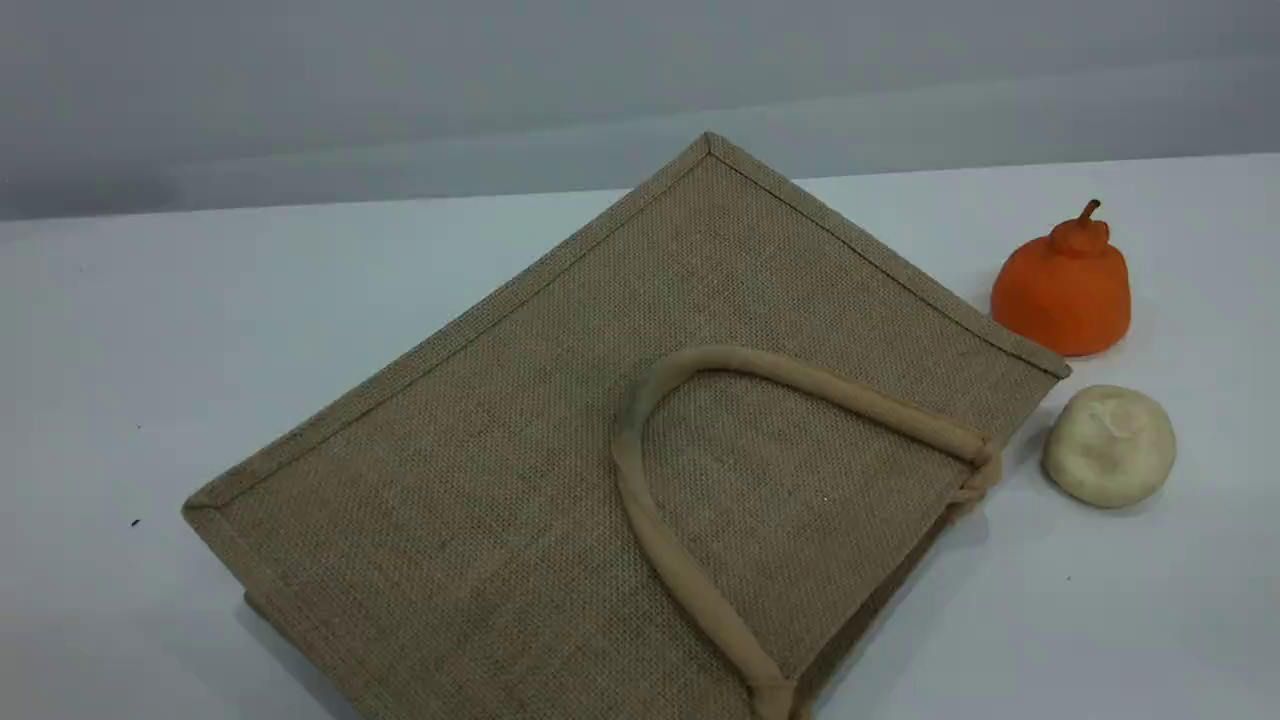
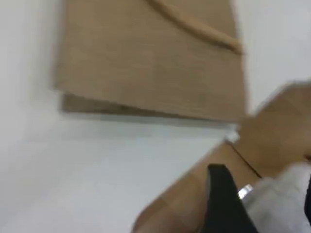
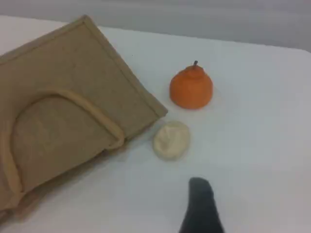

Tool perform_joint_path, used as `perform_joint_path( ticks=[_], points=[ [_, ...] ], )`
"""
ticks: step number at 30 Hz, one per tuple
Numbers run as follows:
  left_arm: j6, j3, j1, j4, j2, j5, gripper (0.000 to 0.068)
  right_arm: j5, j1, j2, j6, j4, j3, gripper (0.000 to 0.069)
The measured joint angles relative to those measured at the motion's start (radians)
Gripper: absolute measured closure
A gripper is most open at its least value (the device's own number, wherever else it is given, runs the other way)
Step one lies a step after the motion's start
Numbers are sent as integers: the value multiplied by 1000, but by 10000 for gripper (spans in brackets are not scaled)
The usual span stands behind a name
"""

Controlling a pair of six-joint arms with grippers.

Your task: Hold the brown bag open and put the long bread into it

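Tan-brown woven jute bag (image 1: 480, 470) flat on white tabletop (image 1: 150, 330), well apart frm both claws; L claw (image 2: 228, 204) wide open & empty, R claw (image 3: 201, 208) wide open too.

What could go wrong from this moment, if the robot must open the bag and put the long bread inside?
1. The bag lies flat with its mouth shut, and the handle rests flat on the fabric, so a gripper may scrape the cloth instead of catching it.
2. The long bread shows in the left wrist view, but an orange fruit and a pale bun lie beside the bag, so the wrong item might get picked.
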Motion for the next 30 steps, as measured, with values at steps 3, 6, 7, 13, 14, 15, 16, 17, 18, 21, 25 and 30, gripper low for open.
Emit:
perform_joint_path(
  ticks=[3,6,7,13,14,15,16,17,18,21,25,30],
  points=[
    [0,0,171,2,0,0,319,0,0,0,0,0,0,259],
    [0,0,349,3,0,0,319,0,0,0,-2,0,0,259],
    [0,0,395,3,0,0,319,0,0,0,-2,0,0,259],
    [0,0,659,3,-5,0,319,0,-27,0,-2,0,0,259],
    [0,0,687,3,-13,0,319,0,-37,0,-2,0,0,259],
    [0,0,716,3,-23,0,319,0,-41,0,-2,0,0,259],
    [0,0,738,3,-37,1,319,0,-42,0,-2,0,0,259],
    [0,0,751,3,-55,3,319,0,-41,0,-2,0,0,259],
    [0,0,755,3,-75,3,319,0,-37,0,-2,0,0,259],
    [0,0,755,3,-136,4,319,0,-36,0,-2,0,0,259],
    [0,0,755,3,-201,4,319,0,-36,0,-1,0,0,259],
    [0,0,755,3,-255,4,319,0,-36,0,-1,0,0,259]
  ],
)
